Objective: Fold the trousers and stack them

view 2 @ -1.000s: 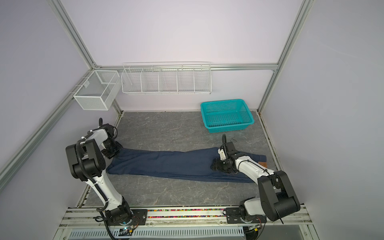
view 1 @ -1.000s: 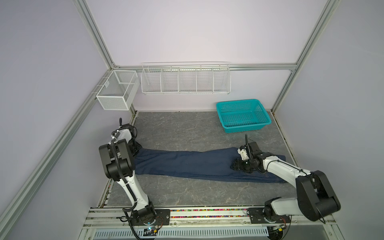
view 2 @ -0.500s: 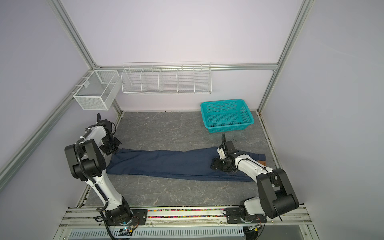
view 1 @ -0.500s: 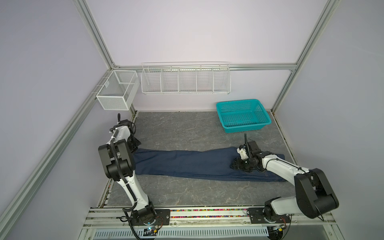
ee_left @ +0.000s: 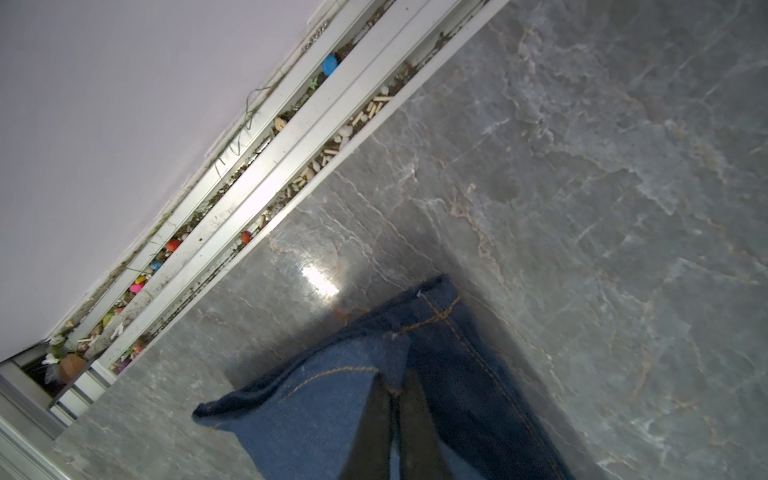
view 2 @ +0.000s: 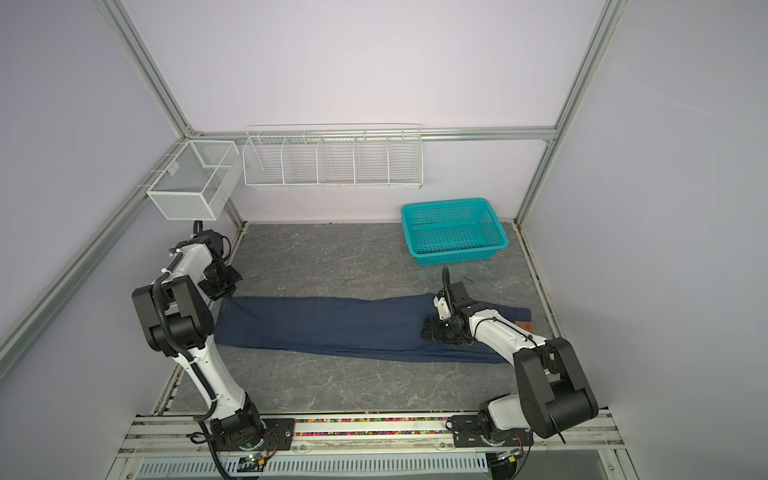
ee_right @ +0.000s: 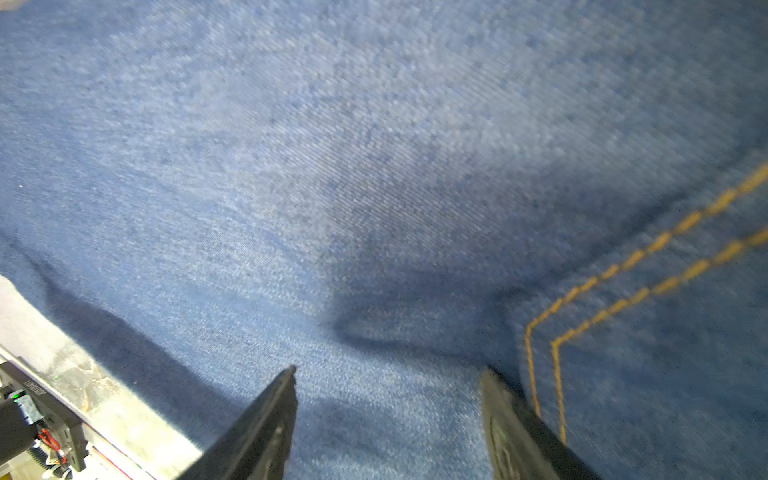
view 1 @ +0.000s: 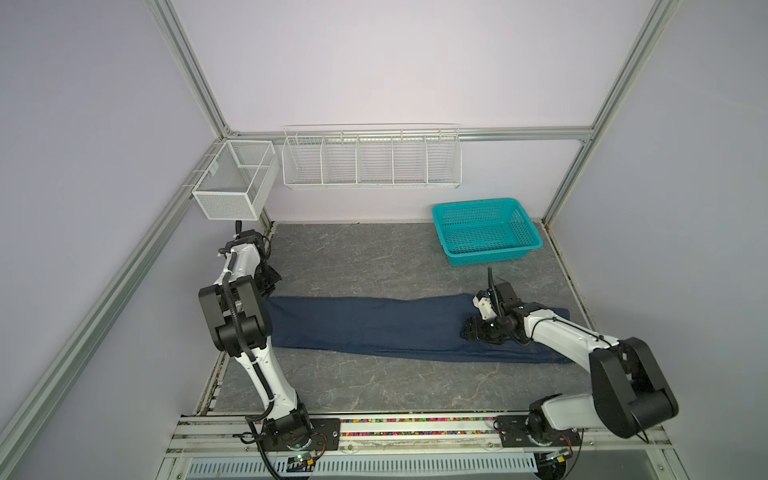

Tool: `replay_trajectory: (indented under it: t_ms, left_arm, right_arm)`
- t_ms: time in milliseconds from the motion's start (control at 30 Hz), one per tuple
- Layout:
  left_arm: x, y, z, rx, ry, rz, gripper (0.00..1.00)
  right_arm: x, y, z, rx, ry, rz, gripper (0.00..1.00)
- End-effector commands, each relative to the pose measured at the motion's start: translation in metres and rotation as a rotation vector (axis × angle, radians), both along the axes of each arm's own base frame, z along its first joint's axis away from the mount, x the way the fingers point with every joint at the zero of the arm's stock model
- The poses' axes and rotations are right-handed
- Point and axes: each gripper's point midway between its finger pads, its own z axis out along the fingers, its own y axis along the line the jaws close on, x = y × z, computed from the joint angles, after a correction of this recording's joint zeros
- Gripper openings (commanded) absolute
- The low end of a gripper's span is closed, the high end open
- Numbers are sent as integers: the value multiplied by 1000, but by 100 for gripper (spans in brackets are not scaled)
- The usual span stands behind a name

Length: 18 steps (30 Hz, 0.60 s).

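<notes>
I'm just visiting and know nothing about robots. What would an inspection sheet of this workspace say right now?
Surface: grey marbled tabletop, no spills seen.
Job's things: dark blue trousers stretched full length across the table.
Clutter: empty teal basket at the back right; small coloured bits in the edge rail.
Claws: left claw shut on the trousers' hem; right claw open, tips at the cloth near the waist end.
Cables: black cable along each arm, no snag seen.
Surroundings: white wire rack and mesh box on the walls, both look empty.
</notes>
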Motion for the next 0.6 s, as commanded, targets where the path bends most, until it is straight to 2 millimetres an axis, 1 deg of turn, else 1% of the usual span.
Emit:
replay_trajectory:
  t_ms: [0, 100, 233, 267, 300, 333, 400, 467, 533, 567]
  left_arm:
    - [19, 7, 13, 25, -45, -22, 7]
    - [25, 8, 8, 21, -37, -32, 7]
    - [27, 11, -9, 23, -7, -37, 8]
    - [35, -4, -11, 23, -14, -75, 9]
    - [39, -5, -12, 23, -24, -81, 9]
    - [41, -7, -14, 15, -23, -90, 12]
    - [41, -7, -16, 16, -7, -104, 23]
    - [40, -8, -15, 14, -5, -107, 31]
    - [38, -6, -7, 28, -10, -108, 45]
    - [36, -6, -3, 34, -12, -109, 49]
  right_arm:
    - [-35, -25, -22, -115, 122, -24, 72]
    - [-37, -26, -22, -117, 122, -27, 72]
    - [-38, -28, -22, -125, 119, -30, 72]
    - [-38, -28, -22, -125, 120, -32, 72]
    - [-38, -28, -22, -125, 119, -31, 72]
    - [-39, -28, -21, -124, 117, -33, 72]
    - [-40, -29, -20, -129, 117, -32, 72]
    - [-39, -30, -18, -131, 110, -28, 72]
    - [-38, -30, -15, -134, 101, -24, 72]
    - [-38, -30, -14, -134, 98, -21, 72]
